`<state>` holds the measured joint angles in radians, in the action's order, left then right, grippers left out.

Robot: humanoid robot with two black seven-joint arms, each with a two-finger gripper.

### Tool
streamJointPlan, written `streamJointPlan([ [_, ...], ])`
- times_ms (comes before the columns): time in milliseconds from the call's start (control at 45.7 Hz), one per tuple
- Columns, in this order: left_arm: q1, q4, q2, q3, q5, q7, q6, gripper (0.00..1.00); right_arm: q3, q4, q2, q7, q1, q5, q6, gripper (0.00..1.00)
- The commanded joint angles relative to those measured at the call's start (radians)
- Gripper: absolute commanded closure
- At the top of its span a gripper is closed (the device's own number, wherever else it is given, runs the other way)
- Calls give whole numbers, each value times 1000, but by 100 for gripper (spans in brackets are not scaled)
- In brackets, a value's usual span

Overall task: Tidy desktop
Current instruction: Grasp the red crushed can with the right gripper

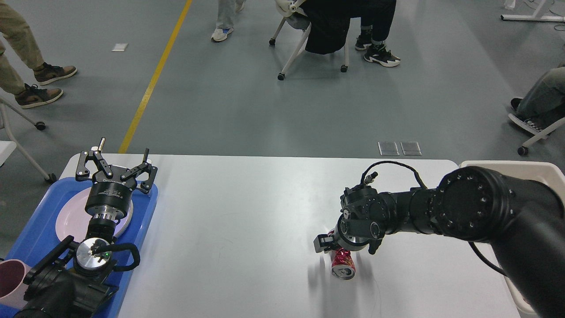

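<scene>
The desktop is a wide white tabletop. A crushed red drink can lies on it right of the middle, near the front. My right gripper points down over the can's far end. One finger stands just left of the can and the other shows partly to the right of it. The jaws look apart around the can. My left gripper is open and empty, held above a pink plate at the far left.
A blue tray holds the plate at the table's left edge, with a pink cup at its front. The rim of a beige bin shows behind my right arm. People and wheeled chairs are on the floor beyond the table.
</scene>
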<state>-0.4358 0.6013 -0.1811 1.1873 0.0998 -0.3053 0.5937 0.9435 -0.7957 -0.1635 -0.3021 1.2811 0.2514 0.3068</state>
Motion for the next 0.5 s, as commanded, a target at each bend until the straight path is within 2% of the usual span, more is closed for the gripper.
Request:
streamJointPlan([
  [0,0,0,0,0,0,0,0,4,12,12,4,0,-28,3,-8,9],
  [88,0,0,0,0,0,0,0,4,11,12,5,0,-31,-6,-8,52],
  [131,0,0,0,0,0,0,0,4,9,12,5,0,-32,-11,-8,65],
  [219,0,0,0,0,0,0,0,4,1,10,12,1,-35,-15,-12,73],
  [328,0,2,0,0,0,0,0,4,0,-2,12,1,-34,-17,-14,100],
  [482,0,0,0,0,0,0,0,4,-2,-16,13,1,-22,-18,-14,100],
])
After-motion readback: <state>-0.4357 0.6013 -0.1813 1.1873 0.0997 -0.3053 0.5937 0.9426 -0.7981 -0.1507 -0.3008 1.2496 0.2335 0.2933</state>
